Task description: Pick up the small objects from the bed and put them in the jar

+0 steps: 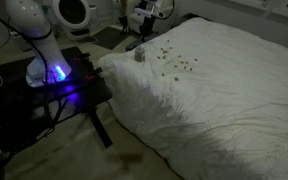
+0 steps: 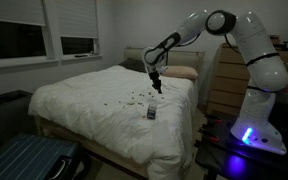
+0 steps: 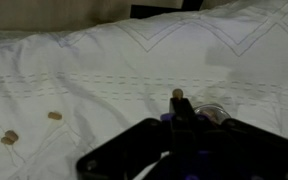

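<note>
My gripper (image 3: 177, 100) is shut on one small brown object (image 3: 177, 94), pinched at the fingertips. In an exterior view the gripper (image 2: 156, 86) hangs above the white bed (image 2: 94, 105), a little higher than and behind the jar (image 2: 152, 113). The jar is small, clear and roundish; its rim shows just right of the fingers in the wrist view (image 3: 214, 108), and it stands near the bed's edge (image 1: 139, 55). More small objects lie scattered on the cover (image 1: 172, 62) (image 2: 134, 98); a few show in the wrist view (image 3: 54, 115) (image 3: 8, 138).
The robot base with a blue light (image 1: 56, 72) stands on a black side table (image 1: 79, 90) beside the bed. A large white round appliance (image 1: 74, 12) is behind it. A wooden dresser (image 2: 224, 80) stands by the headboard, and a blue suitcase (image 2: 29, 160) lies on the floor.
</note>
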Motion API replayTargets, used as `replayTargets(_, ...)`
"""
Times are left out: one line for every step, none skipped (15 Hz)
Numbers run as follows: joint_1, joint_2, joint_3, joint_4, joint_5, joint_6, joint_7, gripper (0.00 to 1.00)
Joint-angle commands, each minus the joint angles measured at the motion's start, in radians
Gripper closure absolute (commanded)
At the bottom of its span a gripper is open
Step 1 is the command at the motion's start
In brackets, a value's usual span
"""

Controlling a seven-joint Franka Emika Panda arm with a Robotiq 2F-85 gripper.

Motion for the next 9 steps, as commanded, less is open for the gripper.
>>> replayTargets(-0.002,0.001,0.003,0.003,-0.001,-0.003,0.001,0.97)
replayTargets(-0.002,0.001,0.003,0.003,-0.001,-0.003,0.001,0.97)
replayTargets(-0.002,0.001,0.003,0.003,-0.001,-0.003,0.001,0.99)
replayTargets(-0.004,0.011,0.004,0.01,0.0,-0.003,-0.004,0.99)
replayTargets(-0.001,0.028,0.007,0.026,-0.002,-0.003,-0.008,0.99)
replayTargets(0.006,0.045,0.012,0.043,-0.006,0.002,-0.009,0.99)
replayTargets(0.012,0.062,0.018,0.063,-0.007,-0.004,-0.009,0.99)
replayTargets(0.015,0.08,0.024,0.084,-0.006,-0.008,-0.017,0.99)
replayTargets(0.02,0.099,0.032,0.107,-0.004,-0.011,-0.022,0.99)
